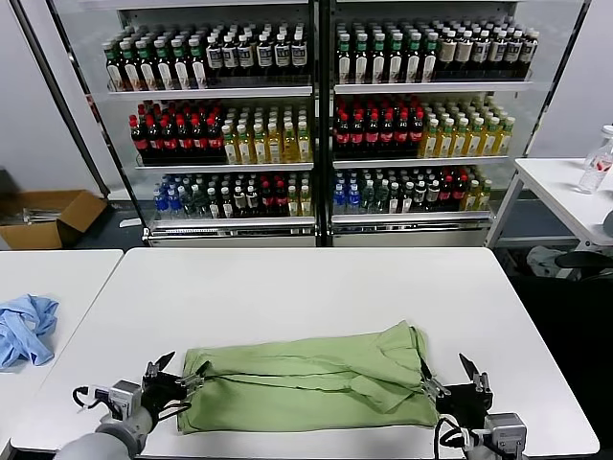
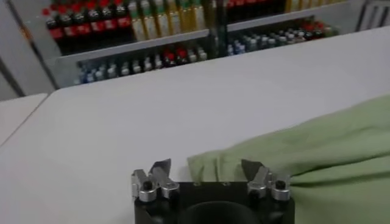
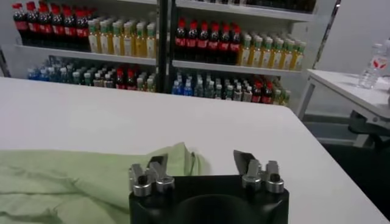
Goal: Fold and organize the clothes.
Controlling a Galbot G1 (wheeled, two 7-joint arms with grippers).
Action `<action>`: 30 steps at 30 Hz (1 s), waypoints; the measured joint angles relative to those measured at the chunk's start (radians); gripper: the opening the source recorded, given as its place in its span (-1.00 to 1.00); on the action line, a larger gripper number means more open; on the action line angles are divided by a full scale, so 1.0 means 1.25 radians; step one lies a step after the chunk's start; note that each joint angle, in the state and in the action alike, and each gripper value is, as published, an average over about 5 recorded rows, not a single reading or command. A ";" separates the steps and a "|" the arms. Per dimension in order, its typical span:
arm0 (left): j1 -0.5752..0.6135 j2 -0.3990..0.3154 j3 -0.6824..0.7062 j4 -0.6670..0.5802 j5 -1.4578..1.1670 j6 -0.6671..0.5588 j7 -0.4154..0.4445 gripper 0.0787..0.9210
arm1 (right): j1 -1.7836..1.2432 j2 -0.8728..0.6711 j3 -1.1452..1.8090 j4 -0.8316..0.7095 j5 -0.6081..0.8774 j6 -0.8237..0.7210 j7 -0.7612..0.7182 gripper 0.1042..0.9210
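Observation:
A light green shirt (image 1: 311, 379) lies folded into a long band across the near part of the white table (image 1: 297, 287), plain side up. My left gripper (image 1: 178, 374) is open at the band's left end, its far corner between the jaws in the left wrist view (image 2: 206, 169). My right gripper (image 1: 448, 376) is open at the band's right end, the shirt's edge (image 3: 177, 159) next to one fingertip (image 3: 159, 162). Neither gripper holds any fabric. The shirt also shows in the left wrist view (image 2: 317, 140).
A blue cloth (image 1: 24, 326) lies on a second table at the left. Shelves of bottles (image 1: 316, 115) stand behind the table. A cardboard box (image 1: 43, 216) is on the floor at far left. Another table with a bottle (image 1: 596, 161) is at the right.

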 measured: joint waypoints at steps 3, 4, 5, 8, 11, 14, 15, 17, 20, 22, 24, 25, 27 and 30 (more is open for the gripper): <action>0.004 -0.030 0.011 -0.004 -0.023 0.006 -0.053 0.75 | 0.006 0.000 -0.003 -0.004 0.000 0.002 0.000 0.75; 0.005 -0.039 0.015 -0.005 -0.032 0.008 -0.069 0.75 | 0.008 -0.001 -0.004 -0.005 0.000 0.003 -0.001 0.75; 0.006 -0.048 0.018 -0.005 -0.040 0.009 -0.085 0.75 | 0.009 -0.001 -0.005 -0.006 0.000 0.004 -0.001 0.76; 0.009 -0.072 0.024 -0.009 -0.068 0.011 -0.128 0.67 | 0.012 -0.003 -0.007 -0.009 -0.002 0.005 -0.001 0.76; 0.011 -0.088 0.030 -0.011 -0.094 0.013 -0.159 0.47 | 0.015 -0.001 -0.012 -0.010 -0.004 0.006 -0.001 0.76; 0.013 -0.099 0.035 -0.012 -0.114 0.014 -0.181 0.27 | 0.017 0.002 -0.018 -0.010 -0.007 0.007 -0.001 0.76; 0.013 -0.102 0.037 -0.012 -0.119 0.014 -0.187 0.20 | 0.018 0.003 -0.021 -0.010 -0.008 0.007 -0.001 0.76; 0.014 -0.110 0.041 -0.013 -0.127 0.015 -0.197 0.06 | 0.019 0.004 -0.024 -0.010 -0.011 0.007 -0.001 0.76; 0.014 -0.123 0.049 -0.013 -0.135 0.014 -0.208 -0.15 | 0.020 0.006 -0.027 -0.010 -0.015 0.008 0.000 0.76; 0.012 -0.131 0.054 -0.011 -0.137 0.013 -0.212 -0.27 | 0.020 0.007 -0.028 -0.010 -0.019 0.008 0.000 0.76; 0.010 -0.138 0.060 -0.010 -0.133 0.012 -0.214 -0.41 | 0.019 0.009 -0.030 -0.010 -0.022 0.008 0.000 0.76; 0.009 -0.141 0.063 -0.009 -0.130 0.011 -0.214 -0.48 | 0.019 0.010 -0.031 -0.010 -0.024 0.009 0.000 0.76; 0.008 -0.146 0.068 -0.010 -0.118 0.010 -0.214 -0.62 | 0.020 0.011 -0.032 -0.010 -0.027 0.009 0.001 0.76; 0.006 -0.150 0.071 -0.014 -0.090 0.013 -0.212 -0.82 | 0.021 0.010 -0.033 -0.009 -0.030 0.009 0.000 0.76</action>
